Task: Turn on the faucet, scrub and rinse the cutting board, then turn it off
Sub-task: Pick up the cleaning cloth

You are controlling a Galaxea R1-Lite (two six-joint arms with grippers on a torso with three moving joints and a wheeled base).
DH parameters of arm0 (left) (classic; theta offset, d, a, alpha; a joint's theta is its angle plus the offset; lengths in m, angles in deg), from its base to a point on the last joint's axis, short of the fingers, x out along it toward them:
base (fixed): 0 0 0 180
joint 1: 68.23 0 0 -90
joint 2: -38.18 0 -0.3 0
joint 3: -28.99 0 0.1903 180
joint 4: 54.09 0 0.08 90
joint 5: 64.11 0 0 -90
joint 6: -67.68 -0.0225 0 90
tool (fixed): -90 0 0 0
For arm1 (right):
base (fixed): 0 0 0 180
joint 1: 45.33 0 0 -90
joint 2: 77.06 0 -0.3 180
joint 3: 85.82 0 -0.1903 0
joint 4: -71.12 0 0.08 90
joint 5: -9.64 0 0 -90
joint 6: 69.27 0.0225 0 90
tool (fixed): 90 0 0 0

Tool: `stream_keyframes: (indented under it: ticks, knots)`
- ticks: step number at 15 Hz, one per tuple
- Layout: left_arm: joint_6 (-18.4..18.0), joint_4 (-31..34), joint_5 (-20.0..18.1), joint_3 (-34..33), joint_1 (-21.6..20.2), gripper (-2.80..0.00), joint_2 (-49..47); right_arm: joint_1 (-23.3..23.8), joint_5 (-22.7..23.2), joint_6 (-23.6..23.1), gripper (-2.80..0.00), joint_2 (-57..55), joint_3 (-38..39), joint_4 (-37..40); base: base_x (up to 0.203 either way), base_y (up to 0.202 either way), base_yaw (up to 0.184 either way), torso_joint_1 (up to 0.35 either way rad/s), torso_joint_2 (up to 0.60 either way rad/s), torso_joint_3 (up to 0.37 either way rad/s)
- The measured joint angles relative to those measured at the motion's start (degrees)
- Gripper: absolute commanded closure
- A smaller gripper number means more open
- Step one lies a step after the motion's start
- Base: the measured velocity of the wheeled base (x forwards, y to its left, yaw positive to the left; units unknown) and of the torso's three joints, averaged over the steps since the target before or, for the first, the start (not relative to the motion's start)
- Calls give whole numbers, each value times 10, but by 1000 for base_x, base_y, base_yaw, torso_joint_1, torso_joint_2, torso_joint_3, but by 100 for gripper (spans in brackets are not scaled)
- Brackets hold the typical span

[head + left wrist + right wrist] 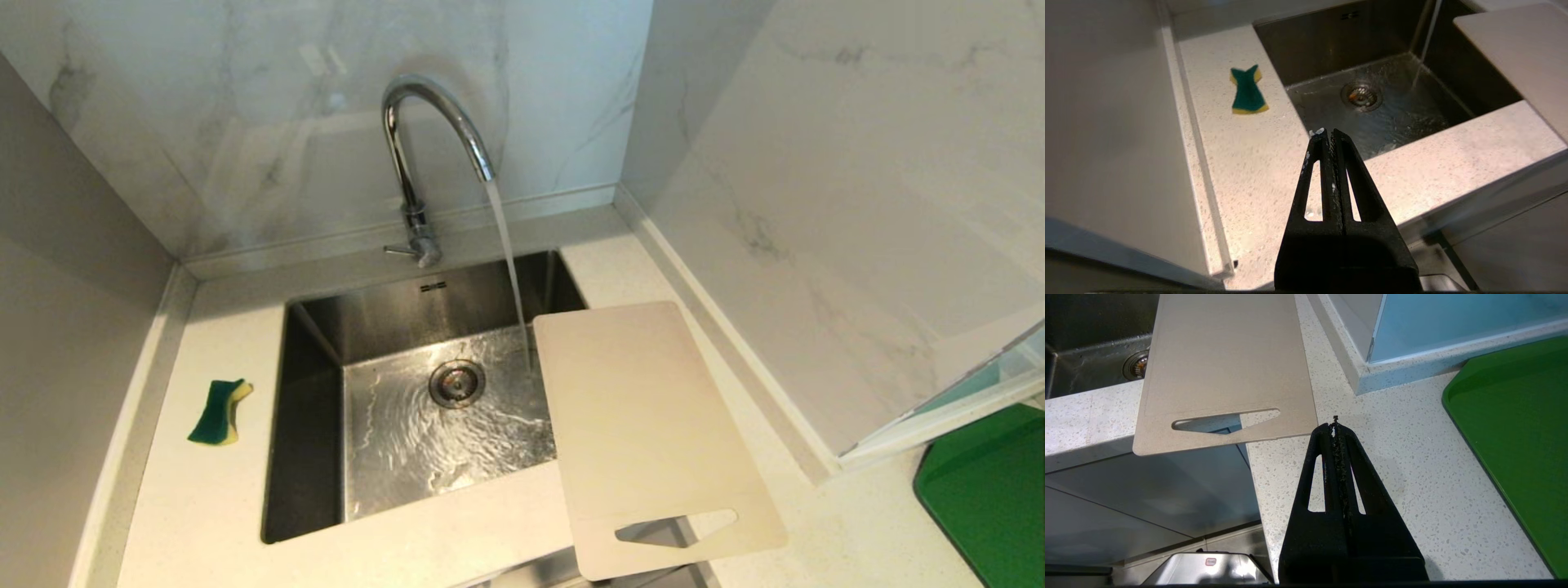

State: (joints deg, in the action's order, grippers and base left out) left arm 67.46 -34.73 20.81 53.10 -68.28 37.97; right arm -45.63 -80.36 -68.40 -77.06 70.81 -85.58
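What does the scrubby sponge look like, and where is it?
Find the steel sink with water running in. On the counter to its left lies the sponge, alone. It is small, dark green on top and yellow underneath, pinched in the middle.

Head view: high, angled forward and down onto the sink point(310, 425) and faucet point(420, 155). Left wrist view: low behind the closed left gripper point(1329, 132), facing the same sink across the counter point(1249, 171). Right wrist view: close above the counter behind the closed right gripper point(1336, 424); cutting board point(1224, 355) common to all three.
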Motion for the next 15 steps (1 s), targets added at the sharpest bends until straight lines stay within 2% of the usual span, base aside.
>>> stream_keyframes:
  ticks: [2, 4, 7, 8, 9, 10, 13, 14, 15]
  knots:
    - [-3, 2, 5, -5, 0, 0, 1, 0, 0, 0, 0, 0, 0, 0, 0, 0, 0, 0, 0, 0]
    - [14, 5, 12, -6, 0, 0, 2, 0, 0, 0, 0, 0, 0, 0, 0, 0, 0, 0, 0, 0]
    - [104, 21, 46, -7, 0, 0, 2, 0, 0, 0, 0, 0, 0, 0, 0, 0, 0, 0, 0, 0]
    - [116, 23, 53, -7, 0, 0, 2, 0, 0, 0, 0, 0, 0, 0, 0, 0, 0, 0, 0, 0]
    - [102, 23, 54, -7, 0, 0, 2, 0, 0, 0, 0, 0, 0, 0, 0, 0, 0, 0, 0, 0]
    - [67, 21, 53, -7, 0, 0, 3, 0, 0, 0, 0, 0, 0, 0, 0, 0, 0, 0, 0, 0]
    - [-69, 42, 20, -8, 0, 0, 3, 0, 0, 0, 0, 0, 0, 0, 0, 0, 0, 0, 0, 0]
    - [-73, 42, 19, -8, 0, 0, 3, 0, 0, 0, 0, 0, 0, 0, 0, 0, 0, 0, 0, 0]
    - [-52, 42, 27, -8, 0, 0, 3, 0, 0, 0, 0, 0, 0, 0, 0, 0, 0, 0, 0, 0]
